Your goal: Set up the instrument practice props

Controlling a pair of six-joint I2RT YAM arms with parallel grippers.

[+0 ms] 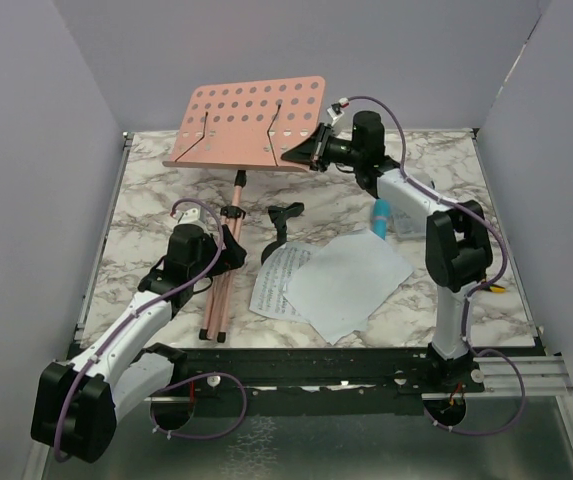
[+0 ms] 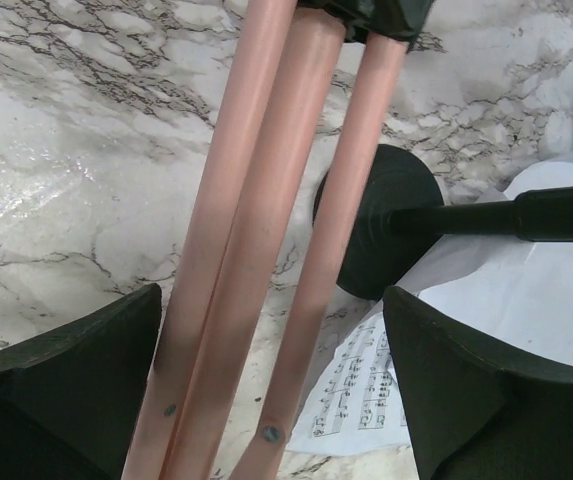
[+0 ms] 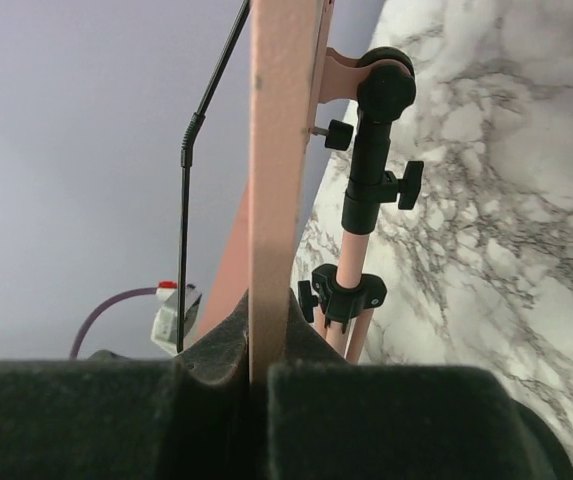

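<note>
A: How do the arms sit?
B: The left hand (image 2: 276, 330) is low, jaws wide open astride the folded legs (image 1: 216, 300) of the pink music stand (image 1: 251, 115). The right hand (image 1: 311, 148) reaches far and is clamped on its panel's right edge.
A: What is nearby?
B: The black mic stand (image 1: 281, 225) stands upright on the worktop (image 1: 146, 200) beside two sheet-music pages (image 1: 351, 280). The blue microphone (image 1: 379, 215) lies by the right arm.

A marble-patterned table (image 1: 146, 205) — white, grey-veined — lies beneath the left gripper (image 1: 228, 250). Plain lavender-grey walls (image 1: 266, 40) rise beyond the right gripper (image 1: 309, 150) and to either side of both; the light is soft and even.
</note>
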